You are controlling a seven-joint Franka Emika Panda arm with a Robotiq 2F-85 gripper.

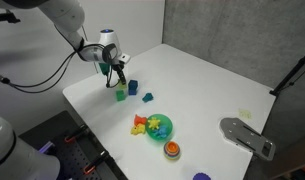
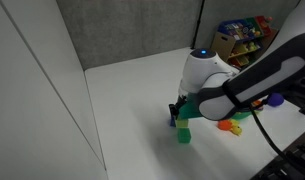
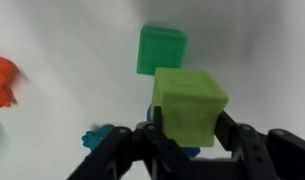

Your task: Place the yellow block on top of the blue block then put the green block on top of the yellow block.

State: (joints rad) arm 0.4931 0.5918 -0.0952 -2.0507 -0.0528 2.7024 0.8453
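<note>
My gripper (image 3: 190,125) is shut on the yellow block (image 3: 190,100), a pale yellow-green cube held between both fingers. The dark blue block (image 3: 190,152) shows just beneath it, mostly hidden; I cannot tell whether they touch. The bright green block (image 3: 162,48) sits on the white table just beyond. In both exterior views the gripper (image 1: 117,74) (image 2: 178,110) hovers low over the table next to the green block (image 1: 120,96) (image 2: 183,134). The blue block (image 1: 132,86) stands close by.
A flatter teal-blue toy (image 1: 147,97) (image 3: 92,137) lies near the cubes. A green bowl (image 1: 164,128) with yellow-orange toy pieces, an orange object (image 1: 172,150) and a grey object (image 1: 247,135) lie toward the table's front. A toy shelf (image 2: 242,40) stands behind.
</note>
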